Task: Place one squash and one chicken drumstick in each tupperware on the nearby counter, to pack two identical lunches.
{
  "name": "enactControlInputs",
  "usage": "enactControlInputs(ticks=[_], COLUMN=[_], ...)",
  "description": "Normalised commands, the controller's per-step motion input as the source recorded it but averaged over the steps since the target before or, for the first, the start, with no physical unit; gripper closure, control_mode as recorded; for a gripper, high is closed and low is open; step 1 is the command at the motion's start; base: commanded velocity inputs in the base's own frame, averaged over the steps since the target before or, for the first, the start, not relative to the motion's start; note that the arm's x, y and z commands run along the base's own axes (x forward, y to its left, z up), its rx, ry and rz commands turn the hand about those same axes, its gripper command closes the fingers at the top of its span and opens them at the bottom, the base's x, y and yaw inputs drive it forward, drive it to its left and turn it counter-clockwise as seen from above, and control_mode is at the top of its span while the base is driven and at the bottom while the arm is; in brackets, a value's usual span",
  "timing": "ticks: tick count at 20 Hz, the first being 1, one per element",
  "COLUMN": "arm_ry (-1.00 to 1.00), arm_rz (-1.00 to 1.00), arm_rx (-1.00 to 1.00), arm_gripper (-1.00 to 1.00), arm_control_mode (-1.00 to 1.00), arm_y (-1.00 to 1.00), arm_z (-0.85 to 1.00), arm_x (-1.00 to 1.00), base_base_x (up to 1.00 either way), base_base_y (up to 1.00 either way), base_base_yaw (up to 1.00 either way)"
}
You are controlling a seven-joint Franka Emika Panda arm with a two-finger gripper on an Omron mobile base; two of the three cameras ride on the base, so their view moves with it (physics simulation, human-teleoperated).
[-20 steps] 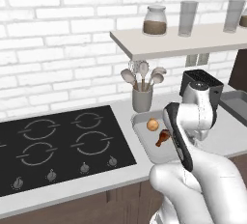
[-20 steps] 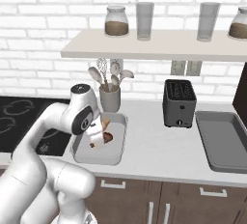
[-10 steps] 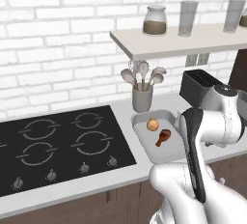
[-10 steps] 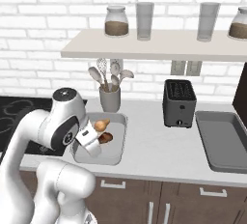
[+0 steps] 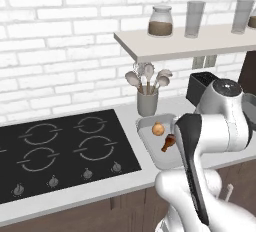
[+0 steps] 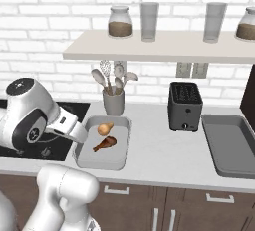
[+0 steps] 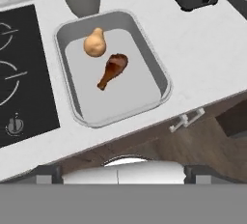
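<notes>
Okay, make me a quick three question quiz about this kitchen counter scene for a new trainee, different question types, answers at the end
1. True or false: the tupperware beside the cooktop holds one squash and one chicken drumstick.
2. Multiple choice: what stands between the two grey trays on the counter? A) the utensil holder B) the toaster C) a jar
3. Fill in: the second tupperware, at the right in the right base view, is ____.

Key
1. True. Both lie inside it, close together, the squash nearer the wall.
2. B. The utensil holder stands behind the filled tray, and the jar sits on the shelf.
3. Empty.
</notes>
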Motion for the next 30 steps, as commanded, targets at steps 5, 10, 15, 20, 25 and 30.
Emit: enactControlInputs(ticks=[5,10,15,20,25,30], arm_ry=[-0.23,-0.20,-0.13,0.00,0.00,0.00], arm_rz=[0.27,0.18,0.12,0.00,0.00,0.00], arm_rx=[-0.09,0.00,0.00,0.00,0.00,0.00], arm_gripper=[-1.00,-1.00,-1.00,-1.00,-1.00,-1.00], arm_control_mode=[-1.00,-1.00,1.00,1.00,1.00,1.00], arm_y=[0.10,-0.13,-0.03,0.00,0.00,0.00], arm_z=[0.01,0.00,-0.06,0.00,0.00,0.00], arm_x=[-0.68,-0.57,-0.28,0.00,0.00,0.00], base_base_x=[0.00,0.00,-0.06,-0.72,-0.82,-0.50], base_base_y=[0.00,0.00,0.00,0.00,-0.51,-0.99], base_base_yaw=[0.00,0.00,0.00,-0.01,-0.13,-0.22])
